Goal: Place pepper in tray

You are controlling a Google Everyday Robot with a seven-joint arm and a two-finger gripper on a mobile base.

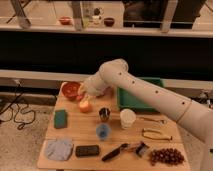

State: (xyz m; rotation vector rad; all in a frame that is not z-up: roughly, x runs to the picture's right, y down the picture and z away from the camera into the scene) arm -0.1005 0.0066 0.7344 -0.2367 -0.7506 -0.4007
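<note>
Here, gripper [86,93] well above table [75,132], near round orange fruit [86,106]. Finger state impossible to tell. Tray [150,102] right.

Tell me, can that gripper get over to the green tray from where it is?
Probably yes. The gripper is well above the table's back left, near the red bowl and the orange fruit. The green tray lies just to the right, open-topped, with nothing tall standing between.
</note>
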